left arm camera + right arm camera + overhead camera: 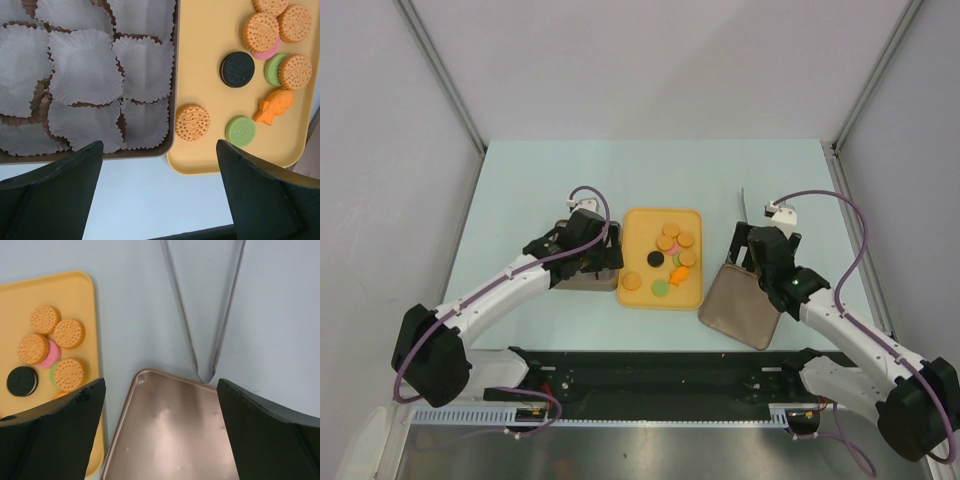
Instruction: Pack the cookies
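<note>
Both claws wide, empty. My left gripper (pixel 159 150) hovers lower centre, straddling paper-cup tin (pixel 172 100) and cookies (pixel 192 121), likely staged for transfer. My right gripper (pixel 160 385) hangs over the lid (pixel 170 440).

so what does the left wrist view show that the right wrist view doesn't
Only the left wrist view: the brown box lined with white paper cups, the fish-shaped cookie, the lone green cookie and the lone tan cookie.
Only the right wrist view: the metal tongs and the copper-coloured lid on the table.
Both: the yellow tray, the black cookie, and the cluster of tan cookies, one of them lying on the pink cookie.
</note>
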`<action>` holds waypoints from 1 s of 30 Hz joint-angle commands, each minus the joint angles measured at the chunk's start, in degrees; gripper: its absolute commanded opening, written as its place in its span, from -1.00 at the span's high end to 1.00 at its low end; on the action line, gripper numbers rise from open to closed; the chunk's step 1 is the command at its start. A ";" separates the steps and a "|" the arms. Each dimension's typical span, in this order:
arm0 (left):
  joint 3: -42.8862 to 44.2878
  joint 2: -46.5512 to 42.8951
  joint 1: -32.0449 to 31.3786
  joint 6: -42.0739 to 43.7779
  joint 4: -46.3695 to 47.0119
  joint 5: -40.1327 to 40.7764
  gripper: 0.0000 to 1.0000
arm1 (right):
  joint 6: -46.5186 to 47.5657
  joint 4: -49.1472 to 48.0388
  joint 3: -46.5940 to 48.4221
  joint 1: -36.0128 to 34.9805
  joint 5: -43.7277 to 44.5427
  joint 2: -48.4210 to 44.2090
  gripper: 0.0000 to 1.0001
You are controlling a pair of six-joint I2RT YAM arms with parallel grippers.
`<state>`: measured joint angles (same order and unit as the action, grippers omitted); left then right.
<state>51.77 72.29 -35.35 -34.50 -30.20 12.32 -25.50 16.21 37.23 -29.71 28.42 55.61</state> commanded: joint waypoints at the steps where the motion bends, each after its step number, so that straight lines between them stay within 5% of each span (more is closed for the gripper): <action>1: 1.49 -0.84 -0.33 -0.39 0.40 0.08 -1.00 | 0.79 -1.70 1.88 1.32 5.50 2.12 -1.00; 9: 2.37 -0.49 -0.33 -0.22 -0.22 -1.41 -1.00 | 5.45 -5.93 6.26 6.68 -1.14 8.44 -0.99; 16: 2.02 -0.92 -0.33 -0.39 0.14 -4.49 -1.00 | 4.58 -0.83 14.18 21.17 -9.52 24.70 -0.99; 30: 1.49 -1.72 -0.42 -0.48 0.66 -6.52 -1.00 | 8.09 -5.84 14.88 19.17 -9.97 30.78 -1.00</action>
<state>51.90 72.20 -35.51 -34.50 -30.59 7.05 -19.42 12.80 50.00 -9.93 18.98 85.49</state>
